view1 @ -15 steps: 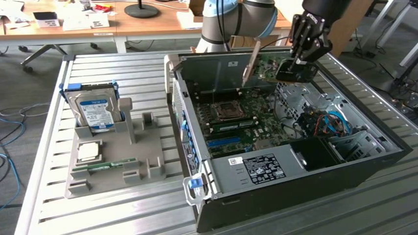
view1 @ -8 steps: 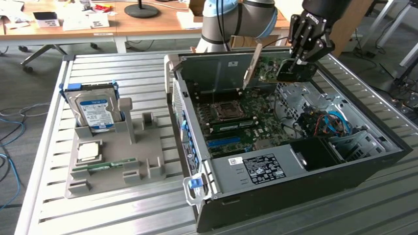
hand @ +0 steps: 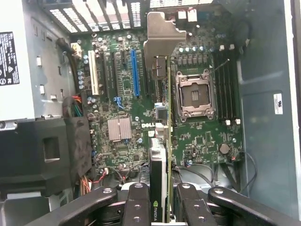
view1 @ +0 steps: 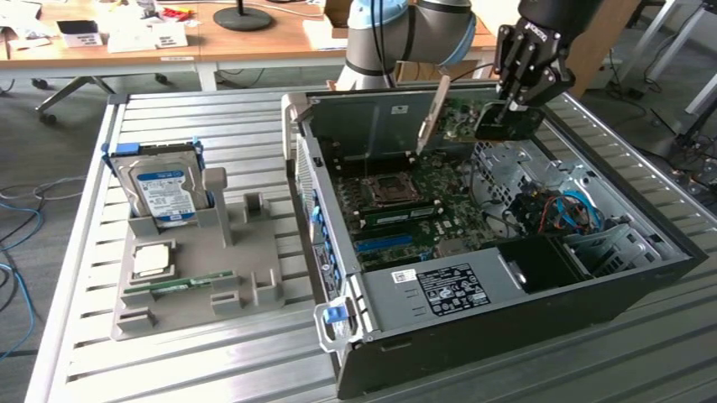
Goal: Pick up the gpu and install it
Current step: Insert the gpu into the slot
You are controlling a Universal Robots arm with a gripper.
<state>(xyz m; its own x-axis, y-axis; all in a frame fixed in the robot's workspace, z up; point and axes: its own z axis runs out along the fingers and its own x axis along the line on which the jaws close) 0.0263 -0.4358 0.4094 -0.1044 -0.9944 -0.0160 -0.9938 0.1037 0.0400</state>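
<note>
Nearest in the exterior view stood one open computer case (view1: 471,294), lying on its side on a slatted metal table (view1: 201,369). On the exterior view's left sat one grey holder (view1: 196,290). It carried one narrow green RAM stick (view1: 191,285), one square processor chip (view1: 151,259) and, farther back, one upright hard drive (view1: 163,191) with a blue label.

Inside the case lay one green motherboard (view1: 431,214) with one empty processor socket (view1: 392,189). The wrist view showed one long blue slot (hand: 135,70) and one white slot (hand: 96,75) among the black ones.

Farther back, over the far part of the board, one gripper (view1: 513,105) hung from the arm (view1: 392,34). Its two fingers (hand: 136,202) were drawn in narrow and clamped on the one gpu (view1: 471,122). The card sat directly between the fingers and was gripped at one end. The rest reached out past the fingertips, ending in the metal bracket (hand: 162,33). In the wrist view the gpu (hand: 157,160) appeared edge-on over the board, between the blue slot and the socket (hand: 195,96). In the exterior view it hung above the board

Beyond the table stood wooden desks (view1: 258,38) with papers
</note>
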